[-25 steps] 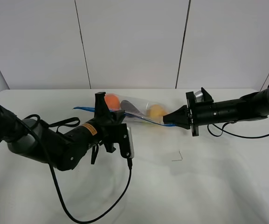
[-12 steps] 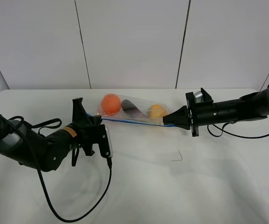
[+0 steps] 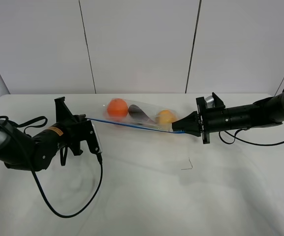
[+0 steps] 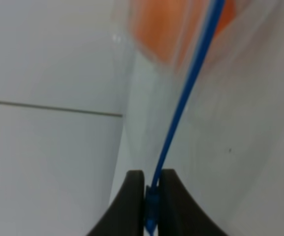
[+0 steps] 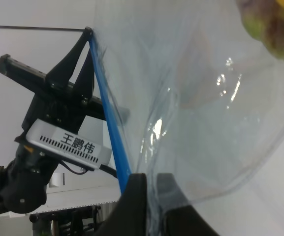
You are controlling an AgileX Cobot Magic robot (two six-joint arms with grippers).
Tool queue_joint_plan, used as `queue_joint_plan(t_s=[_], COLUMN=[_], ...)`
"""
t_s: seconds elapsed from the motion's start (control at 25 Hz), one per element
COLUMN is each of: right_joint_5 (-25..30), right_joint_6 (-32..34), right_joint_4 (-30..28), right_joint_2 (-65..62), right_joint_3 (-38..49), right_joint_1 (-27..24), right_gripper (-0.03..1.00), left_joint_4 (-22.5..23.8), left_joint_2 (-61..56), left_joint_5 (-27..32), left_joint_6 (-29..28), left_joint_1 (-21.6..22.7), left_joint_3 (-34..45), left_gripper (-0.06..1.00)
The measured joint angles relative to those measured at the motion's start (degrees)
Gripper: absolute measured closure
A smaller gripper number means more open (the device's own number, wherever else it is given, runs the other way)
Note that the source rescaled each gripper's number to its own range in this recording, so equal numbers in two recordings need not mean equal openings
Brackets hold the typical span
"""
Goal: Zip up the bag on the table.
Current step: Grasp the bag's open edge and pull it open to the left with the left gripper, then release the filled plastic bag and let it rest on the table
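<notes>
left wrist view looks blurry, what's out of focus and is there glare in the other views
Left wrist: the orange and zipper strip are soft, out of focus. Right wrist: bright glare spots on the bag, left end effector behind it sharp. Exterior high: sharp, even light, faint shadows on the table.

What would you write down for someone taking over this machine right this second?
Left gripper: jaws shut on one end of the blue zipper strip.
Right gripper: jaws shut on the bag at the strip's other end.
The bag holds an orange, an eggplant and a lemon. It is stretched taut between the two grippers, over the table.
Done: the strip reads as one closed line between the grippers.
Left: check the seal at both pinched ends, which the jaws hide, then release the bag.
</notes>
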Motion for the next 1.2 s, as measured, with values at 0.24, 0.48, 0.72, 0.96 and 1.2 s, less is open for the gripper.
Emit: queue_joint_plan(t_s=[0.24,0.48,0.72,0.96,1.2], right_joint_5=[0.05,0.05,0.05,0.05,0.05], right_joint_6=[0.00,0.00,0.00,0.00,0.00], right_joint_4=[-0.04,-0.79,-0.86,-0.86,-0.86], right_joint_2=[0.00,0.00,0.00,0.00,0.00], right_joint_3=[0.00,0.00,0.00,0.00,0.00], right_joint_1=[0.00,0.00,0.00,0.00,0.00], right_gripper=[0.97,0.97,0.97,0.97,0.97], left_joint_4=[-0.14,-5.21,-5.46,-5.96,-14.57], left_joint_2=[0.00,0.00,0.00,0.00,0.00], left_joint_5=[0.00,2.41,2.78,0.18,-6.63], left_joint_6=[0.00,0.00,-0.88,-11.44,-35.06], left_joint_1=[0.96,1.89,4.77,6.82,6.96], left_joint_3=[0.00,0.00,0.00,0.00,0.00], left_gripper=[0.94,0.51,0.24,0.22,0.23])
